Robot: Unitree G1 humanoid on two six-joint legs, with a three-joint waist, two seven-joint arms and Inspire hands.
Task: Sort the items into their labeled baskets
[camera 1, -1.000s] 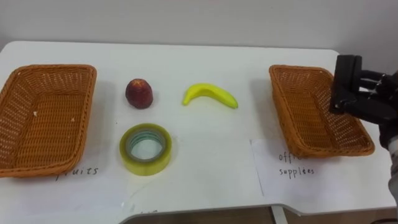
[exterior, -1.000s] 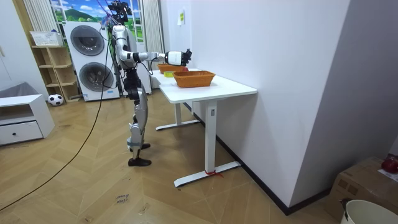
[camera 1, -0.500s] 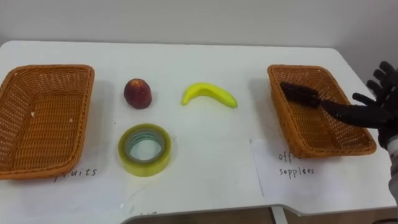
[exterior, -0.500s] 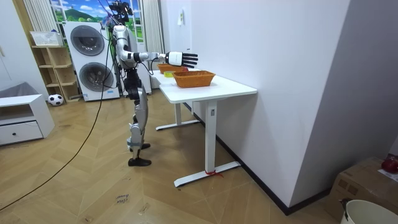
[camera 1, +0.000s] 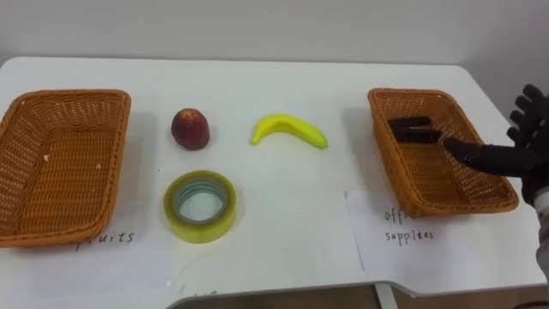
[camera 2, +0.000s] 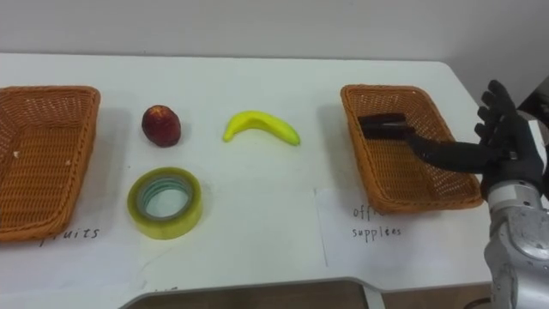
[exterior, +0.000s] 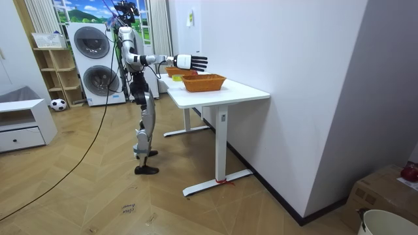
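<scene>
On table, two baskets, one banana

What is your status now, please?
Right hand open above right basket. Black stapler inside it. Peach, banana, tape roll on table, unsorted. Nothing blocking.

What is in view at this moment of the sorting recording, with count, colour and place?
baskets: two, orange-brown wicker; left basket at the table's left end, right basket at its right end
black object: one, black, lying inside the right basket
apple: one, red, left of the banana
banana: one, yellow, mid-table
tape roll: one, yellow-green, in front of the apple
paper labels: two, white, one in front of each basket
table: one, white
right hand: one, black, open, over the right basket
</scene>
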